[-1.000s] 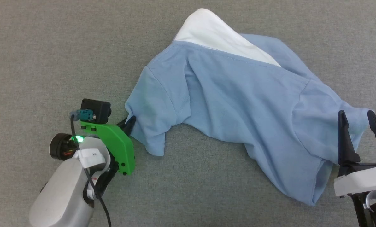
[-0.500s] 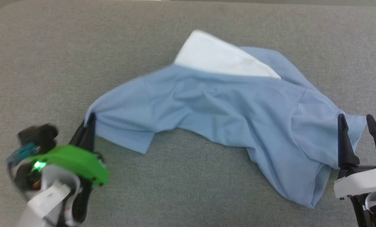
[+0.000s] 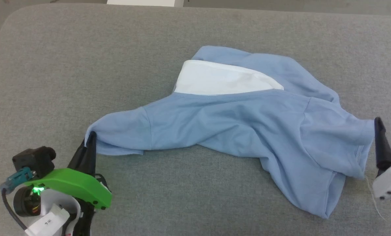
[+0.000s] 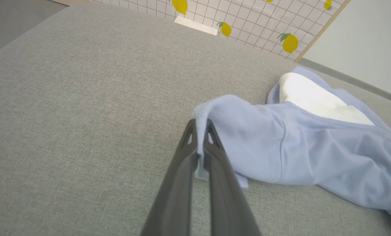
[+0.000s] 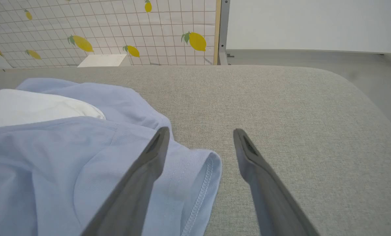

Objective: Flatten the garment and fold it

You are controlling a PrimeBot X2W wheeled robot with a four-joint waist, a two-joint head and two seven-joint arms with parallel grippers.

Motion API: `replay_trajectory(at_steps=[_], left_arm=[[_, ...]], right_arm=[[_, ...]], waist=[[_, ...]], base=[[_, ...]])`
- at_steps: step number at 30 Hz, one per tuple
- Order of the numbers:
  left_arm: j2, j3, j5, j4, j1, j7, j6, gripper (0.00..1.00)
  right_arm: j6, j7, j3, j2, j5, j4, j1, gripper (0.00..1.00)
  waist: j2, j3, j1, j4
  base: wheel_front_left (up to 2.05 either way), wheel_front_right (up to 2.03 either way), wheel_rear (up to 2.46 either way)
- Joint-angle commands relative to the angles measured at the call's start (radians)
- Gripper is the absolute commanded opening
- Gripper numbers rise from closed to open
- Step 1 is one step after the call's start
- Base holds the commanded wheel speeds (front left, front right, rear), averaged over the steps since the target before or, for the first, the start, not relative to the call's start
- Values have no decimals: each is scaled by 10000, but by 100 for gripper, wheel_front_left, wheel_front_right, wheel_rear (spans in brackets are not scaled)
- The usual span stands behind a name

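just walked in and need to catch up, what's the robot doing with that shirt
The robot is flattening a crumpled light blue shirt on a grey cushion. Its left claw is shut on one sleeve; its right claw stands open by the other sleeve, gripping nothing. No fold made yet.

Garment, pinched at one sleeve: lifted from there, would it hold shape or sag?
Probably sag: the garment lies in soft folds, draping from the pinch of the left tool. Likely light, being thin knit. It may drag on the textured grey surface.
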Motion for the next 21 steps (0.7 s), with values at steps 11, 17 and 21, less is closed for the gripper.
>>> replay_trajectory(at_steps=[11,17,21], left_arm=[[-87,-364,59,197,-594,162,-173,0],[-94,-451,51,242,-750,194,-220,0],[-91,-495,64,230,-838,219,-218,0]], right_arm=[[-15,2543,382,-1412,873,1013,-1076,100],[-15,2918,595,-1613,917,1722,-1285,100],[-15,3034,584,-1584,997,2173,-1393,100]], waist=[[0,523,0,70],[0,705,0,223],[0,821,0,314]], base=[[0,0,0],[0,0,0],[0,0,0]])
